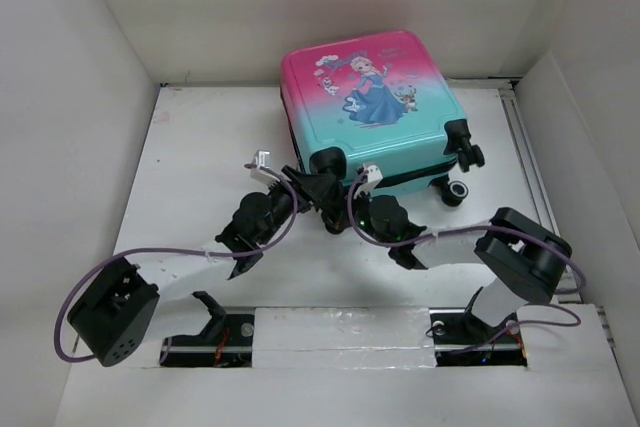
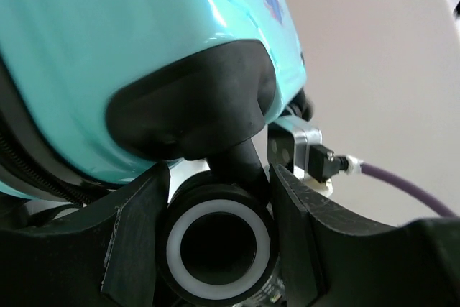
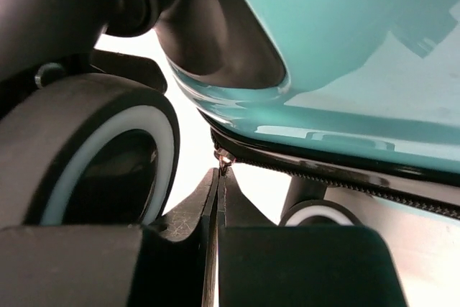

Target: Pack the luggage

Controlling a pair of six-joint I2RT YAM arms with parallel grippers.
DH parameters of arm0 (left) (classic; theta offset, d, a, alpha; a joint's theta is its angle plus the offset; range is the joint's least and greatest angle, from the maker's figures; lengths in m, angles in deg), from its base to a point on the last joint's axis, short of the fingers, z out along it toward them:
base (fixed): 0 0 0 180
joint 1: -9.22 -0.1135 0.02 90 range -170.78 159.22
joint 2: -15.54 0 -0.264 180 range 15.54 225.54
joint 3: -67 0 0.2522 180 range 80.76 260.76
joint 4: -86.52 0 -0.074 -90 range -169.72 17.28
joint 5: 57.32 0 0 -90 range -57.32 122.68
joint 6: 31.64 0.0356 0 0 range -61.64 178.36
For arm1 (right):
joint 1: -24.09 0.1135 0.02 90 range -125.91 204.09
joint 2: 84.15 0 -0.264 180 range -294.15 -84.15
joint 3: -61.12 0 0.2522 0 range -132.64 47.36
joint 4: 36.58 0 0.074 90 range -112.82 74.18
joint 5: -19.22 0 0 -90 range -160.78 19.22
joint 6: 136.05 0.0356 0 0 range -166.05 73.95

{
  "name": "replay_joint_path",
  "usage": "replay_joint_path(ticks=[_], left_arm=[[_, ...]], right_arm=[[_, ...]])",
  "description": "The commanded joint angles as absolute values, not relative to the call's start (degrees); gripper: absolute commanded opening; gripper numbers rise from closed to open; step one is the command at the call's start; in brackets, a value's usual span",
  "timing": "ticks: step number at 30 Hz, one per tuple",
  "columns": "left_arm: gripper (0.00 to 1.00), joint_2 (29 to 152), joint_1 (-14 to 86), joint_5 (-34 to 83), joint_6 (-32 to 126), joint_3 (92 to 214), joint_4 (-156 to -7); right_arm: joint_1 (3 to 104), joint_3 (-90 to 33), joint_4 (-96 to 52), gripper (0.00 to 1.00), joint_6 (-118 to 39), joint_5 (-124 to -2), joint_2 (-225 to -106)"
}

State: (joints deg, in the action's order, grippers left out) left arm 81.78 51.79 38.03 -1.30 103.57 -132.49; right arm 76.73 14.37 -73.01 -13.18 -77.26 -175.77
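Note:
The luggage (image 1: 375, 107) lies flat and closed at the back middle of the table, pink at the far end and teal at the near end, princess print up. My left gripper (image 1: 322, 190) is at its near-left corner, and in the left wrist view it (image 2: 218, 199) is shut around a black wheel with a white ring (image 2: 218, 249) under the teal shell (image 2: 144, 26). My right gripper (image 1: 345, 209) sits just right of it at the near edge. In the right wrist view it (image 3: 221, 177) is shut on the small metal zipper pull (image 3: 224, 161) below the black zipper line (image 3: 338, 174).
White walls (image 1: 80, 147) box in the table on the left, back and right. Two more luggage wheels (image 1: 462, 172) stick out at the right corner. In the right wrist view a large wheel (image 3: 93, 156) is close on the left and another (image 3: 316, 213) lies behind.

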Motion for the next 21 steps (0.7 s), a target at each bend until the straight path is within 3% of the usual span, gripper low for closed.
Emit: replay_joint_path(ticks=[1,5,10,16,18,21], left_arm=[[0.31,78.48,54.22,31.7,3.06,110.55,-133.55],[0.53,73.91,53.7,36.71,9.31,111.88,-123.17],[0.58,66.44,52.47,45.85,13.71,109.07,-111.81],[0.64,62.03,48.68,42.71,14.42,107.48,-108.9],[0.55,65.54,48.68,38.5,14.94,108.88,-108.9],[0.3,71.15,48.68,31.82,15.55,112.92,-107.32]], right_arm=[[79.46,16.42,-76.08,0.0,-9.4,-62.79,-173.27],[79.46,16.95,-75.29,0.0,-9.4,-61.21,-172.14],[79.46,17.48,-73.8,0.0,-10.0,-60.59,-170.38],[78.41,18.0,-69.76,0.0,-11.23,-61.12,-167.04],[78.41,18.0,-68.53,0.0,-11.24,-61.63,-166.33],[78.41,18.62,-68.52,0.0,-11.24,-62.17,-164.84]])
